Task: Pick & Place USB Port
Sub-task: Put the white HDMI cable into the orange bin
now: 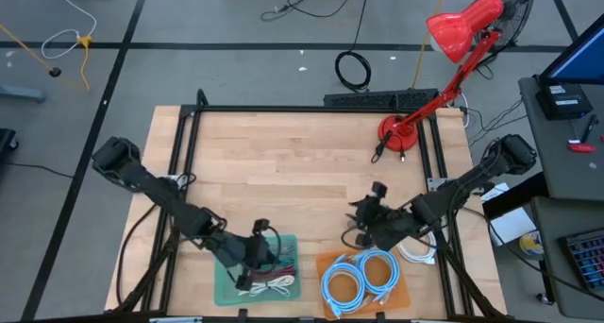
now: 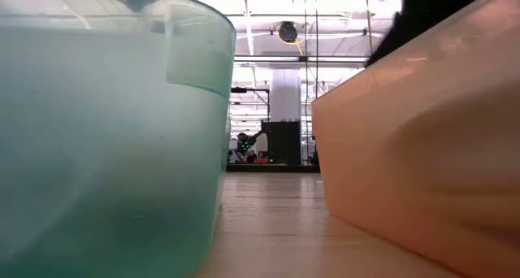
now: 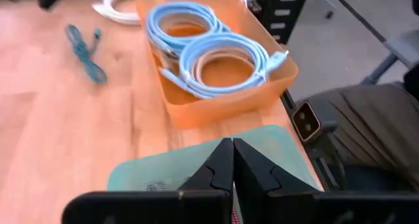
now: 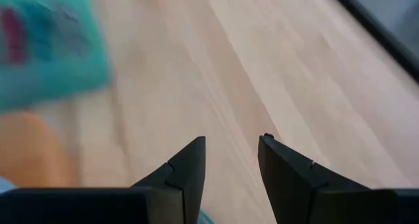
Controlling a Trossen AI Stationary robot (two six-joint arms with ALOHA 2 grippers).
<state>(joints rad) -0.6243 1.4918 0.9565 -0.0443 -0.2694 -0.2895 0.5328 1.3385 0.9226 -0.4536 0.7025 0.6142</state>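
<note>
Left gripper (image 3: 232, 160): fingers clenched, empty, above the green tray (image 1: 226, 283); we part them before descending.
Right gripper (image 4: 232, 155): fingers released, mid-worktop, moving.

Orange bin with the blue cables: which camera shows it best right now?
Left wrist view: the orange bin sits whole, both coiled blue cables clear. High view shows it small at the table's near edge. Low view shows only its wall; right wrist view, a blurred corner.
</note>
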